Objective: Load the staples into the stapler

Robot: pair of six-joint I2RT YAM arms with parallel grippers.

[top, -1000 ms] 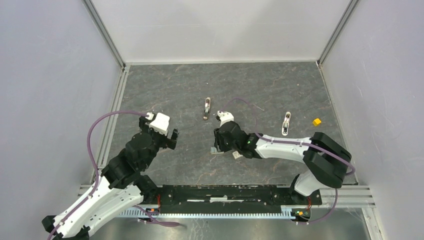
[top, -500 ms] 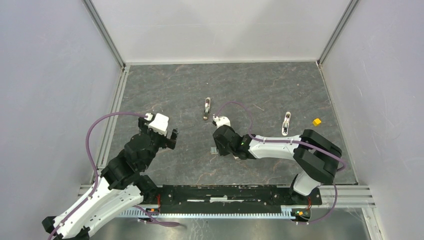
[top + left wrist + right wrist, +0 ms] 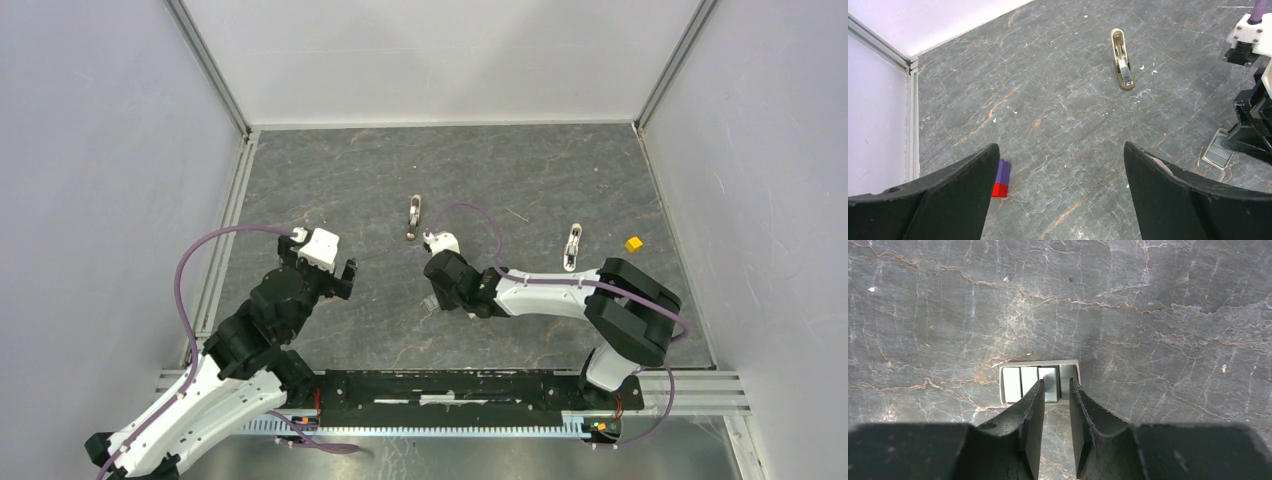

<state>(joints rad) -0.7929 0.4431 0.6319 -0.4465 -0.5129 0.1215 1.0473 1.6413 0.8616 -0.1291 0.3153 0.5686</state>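
The left gripper [image 3: 1062, 150] is spread wide and empty. Near centre the staples [image 3: 1020, 385] lie on the surface [image 3: 1148, 315], one strip straddled by the narrow-set right gripper [image 3: 1055, 384]; a grip cannot be confirmed. Judged light and brittle, the strip is best pinched by its long edges.

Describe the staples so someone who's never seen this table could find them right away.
Find the right gripper, low over the middle of the grey marbled table. At its fingertips lie the staples: a small flat tray of shiny grey strips, unlike the long narrow stapler behind.

Left end effector [image 3: 1060, 150] wide, right [image 3: 1055, 385] narrow.
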